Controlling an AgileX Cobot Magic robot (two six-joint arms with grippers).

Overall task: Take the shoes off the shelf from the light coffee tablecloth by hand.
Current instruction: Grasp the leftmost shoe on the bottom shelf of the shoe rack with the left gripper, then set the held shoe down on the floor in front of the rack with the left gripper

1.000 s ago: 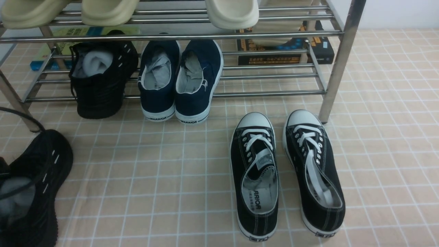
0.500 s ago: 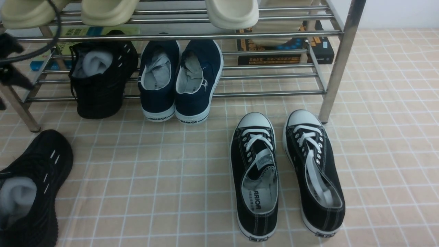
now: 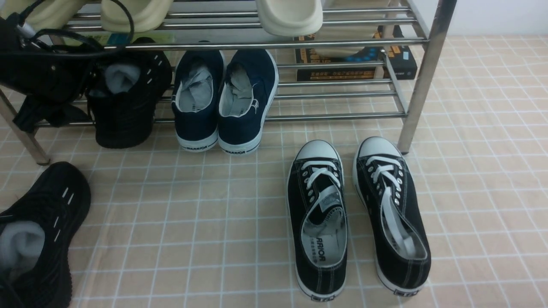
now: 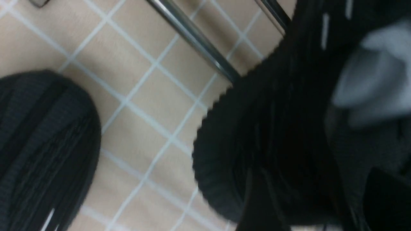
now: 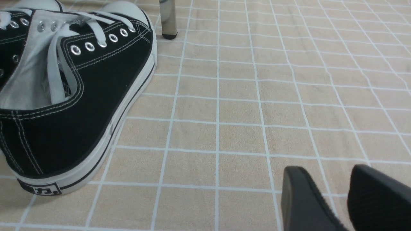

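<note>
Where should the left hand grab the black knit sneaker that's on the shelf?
Probably the heel collar of the black knit sneaker, coming from the front: its heel overhangs the front bar of the shelf toward the robot, its stuffed opening faces up, and the upper tier sits overhead.

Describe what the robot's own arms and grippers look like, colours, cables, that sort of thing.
The left arm is black and blocky, with thin black cables looping off it and a small silvery connector. The right gripper has two matte black fingers with rounded tips, no markings visible. The left wrist view is too blurred to add detail.
</note>
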